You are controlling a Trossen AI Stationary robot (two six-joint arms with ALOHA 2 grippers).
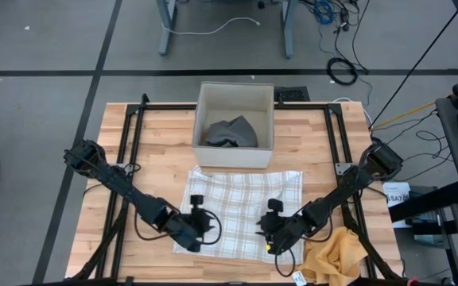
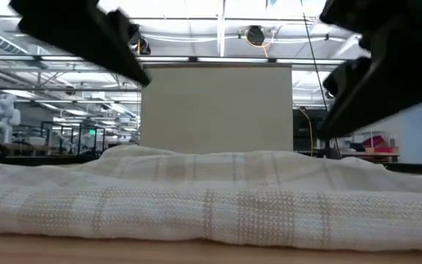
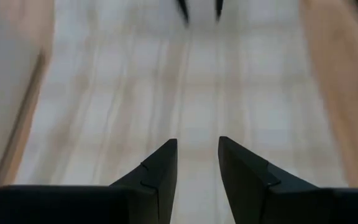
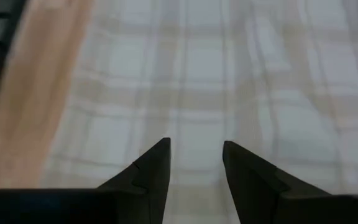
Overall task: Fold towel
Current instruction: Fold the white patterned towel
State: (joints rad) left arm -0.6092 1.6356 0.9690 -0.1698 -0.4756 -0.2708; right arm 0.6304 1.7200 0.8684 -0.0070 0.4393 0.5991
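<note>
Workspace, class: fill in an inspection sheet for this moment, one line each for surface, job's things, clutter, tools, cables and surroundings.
Surface: wooden table with a black frame on it.
Job's things: checked towel lying spread out flat, nearer the front edge, not yet folded.
Clutter: open box behind the towel holding a grey cloth; yellow cloth at the front right corner.
Tools: left tool over the towel's front left part, fingers apart, nothing between them; right tool over its front right part, fingers apart, nothing between them.
Cables: loose cables on the floor beyond the table.
Surroundings: grey floor; equipment at the right edge; no person seen.
</note>
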